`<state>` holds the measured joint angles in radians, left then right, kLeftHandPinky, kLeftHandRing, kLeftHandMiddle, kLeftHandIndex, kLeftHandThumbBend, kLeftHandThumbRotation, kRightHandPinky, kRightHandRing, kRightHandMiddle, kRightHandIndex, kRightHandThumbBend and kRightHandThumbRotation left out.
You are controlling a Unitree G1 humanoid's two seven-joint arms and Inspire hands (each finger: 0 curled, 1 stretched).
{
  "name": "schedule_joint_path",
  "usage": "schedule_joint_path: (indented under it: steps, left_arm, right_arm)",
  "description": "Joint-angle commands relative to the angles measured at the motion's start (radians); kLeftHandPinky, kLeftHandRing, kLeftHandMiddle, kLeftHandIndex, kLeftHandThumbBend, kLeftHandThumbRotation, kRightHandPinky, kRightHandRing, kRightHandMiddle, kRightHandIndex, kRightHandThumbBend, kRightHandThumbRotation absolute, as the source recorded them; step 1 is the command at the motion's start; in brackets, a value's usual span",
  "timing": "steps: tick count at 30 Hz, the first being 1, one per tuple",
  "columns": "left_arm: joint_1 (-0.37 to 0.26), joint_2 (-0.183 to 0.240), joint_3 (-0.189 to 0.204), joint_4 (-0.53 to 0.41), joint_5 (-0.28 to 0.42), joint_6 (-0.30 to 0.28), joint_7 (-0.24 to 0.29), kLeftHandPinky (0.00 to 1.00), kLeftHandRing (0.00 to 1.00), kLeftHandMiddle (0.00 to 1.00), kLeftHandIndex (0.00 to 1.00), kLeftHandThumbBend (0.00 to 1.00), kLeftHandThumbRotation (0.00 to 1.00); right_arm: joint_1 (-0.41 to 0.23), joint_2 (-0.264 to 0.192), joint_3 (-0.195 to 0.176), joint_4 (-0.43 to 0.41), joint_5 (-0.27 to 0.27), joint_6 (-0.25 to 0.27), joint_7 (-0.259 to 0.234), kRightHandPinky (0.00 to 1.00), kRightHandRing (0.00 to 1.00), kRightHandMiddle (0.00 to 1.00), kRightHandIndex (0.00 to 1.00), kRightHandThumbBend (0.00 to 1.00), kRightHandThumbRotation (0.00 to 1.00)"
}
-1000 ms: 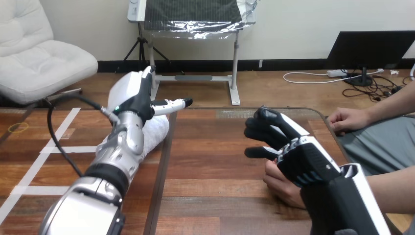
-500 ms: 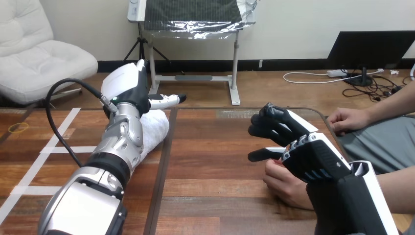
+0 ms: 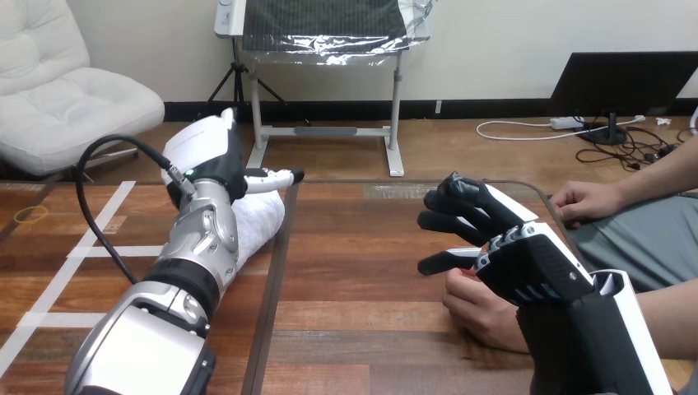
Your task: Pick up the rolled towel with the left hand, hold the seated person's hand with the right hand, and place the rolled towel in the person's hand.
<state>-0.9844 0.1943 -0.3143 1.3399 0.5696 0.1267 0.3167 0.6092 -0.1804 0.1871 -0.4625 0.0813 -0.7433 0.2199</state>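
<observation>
The rolled towel (image 3: 262,216), white, lies on the wooden table (image 3: 362,247) left of the middle. My left hand (image 3: 211,152) is over its far end with the white back facing me and the thumb stretched out to the right; my left forearm covers the towel's left part. At the right, my right hand (image 3: 502,247) hovers with loosely bent fingers that hold nothing. The person's hand (image 3: 479,309) rests on the table just under it, partly hidden; I see no finger curled round it.
The person's other hand (image 3: 586,200) rests at the table's right edge. White tape lines (image 3: 82,251) cross the table's left part, with a small yellow ring (image 3: 31,214) near its left edge. A dark seam (image 3: 276,271) runs down the tabletop.
My left hand has moved left and a little lower over the towel's far end. My right hand has shifted slightly to the right above the person's hand.
</observation>
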Motion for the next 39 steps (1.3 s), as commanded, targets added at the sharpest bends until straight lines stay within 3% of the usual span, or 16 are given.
schedule_joint_path:
  steps: [1, 14, 23, 39]
  left_arm:
    - [-0.067, 0.016, -0.026, -0.003, 0.023, 0.013, 0.006, 1.00, 1.00, 1.00, 1.00, 0.89, 0.62]
    - [-0.066, 0.012, -0.043, -0.001, 0.015, 0.041, -0.010, 1.00, 1.00, 1.00, 1.00, 0.91, 0.62]
    - [-0.063, 0.006, -0.020, -0.001, -0.015, 0.052, -0.022, 1.00, 1.00, 1.00, 1.00, 0.91, 0.59]
    - [-0.051, 0.000, -0.029, 0.003, -0.013, 0.093, -0.047, 1.00, 1.00, 1.00, 1.00, 0.91, 0.55]
  right_arm:
    - [-0.042, 0.014, 0.002, 0.005, 0.012, -0.027, -0.004, 0.62, 0.80, 0.83, 0.85, 0.98, 1.00]
    - [-0.044, 0.004, 0.006, 0.005, 0.023, -0.030, 0.003, 0.63, 0.81, 0.84, 0.85, 0.96, 1.00]
    - [-0.043, 0.005, 0.006, 0.000, 0.023, -0.025, 0.002, 0.63, 0.81, 0.84, 0.85, 0.96, 1.00]
    - [-0.033, -0.036, 0.013, -0.022, 0.091, -0.005, 0.047, 0.70, 0.85, 0.85, 0.86, 0.98, 1.00]
